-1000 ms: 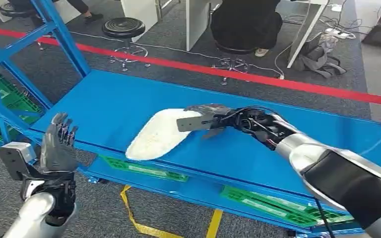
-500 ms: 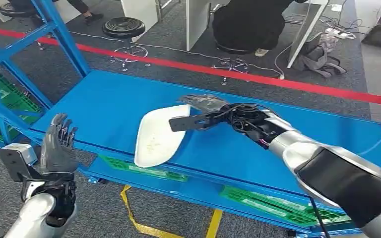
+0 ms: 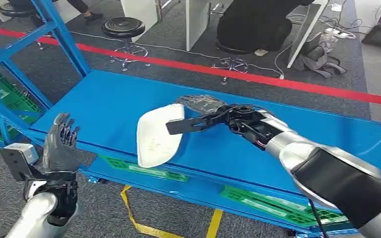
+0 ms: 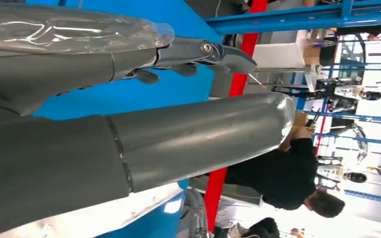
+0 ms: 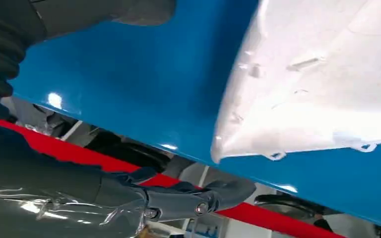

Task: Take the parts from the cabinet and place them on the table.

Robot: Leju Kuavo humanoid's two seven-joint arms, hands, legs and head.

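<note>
The right hand (image 3: 201, 116) reaches over the blue shelf (image 3: 104, 106) of the cabinet and meets the far right edge of the white part (image 3: 156, 135). Its wrist camera's mounting plate sticks out flat across the part's right edge while the darker fingers sit behind that edge. Whether they pinch the part or only push it, I cannot tell. The part lies on the shelf near the front edge, tipped up slightly on its far side, its near end close to the lip.

The step in hand looks like securing the part for lifting off the shelf, so the task is at an early stage. The next move likely calls for a firm hold on that thin rim before lifting, since a smooth, shell-like piece could slide out.

The left hand (image 3: 59, 144) is raised in front of the shelf's near left corner, fingers spread and holding nothing.

Green crates (image 3: 10, 101) sit on the lower levels at left; their contents cannot be made out.
</note>
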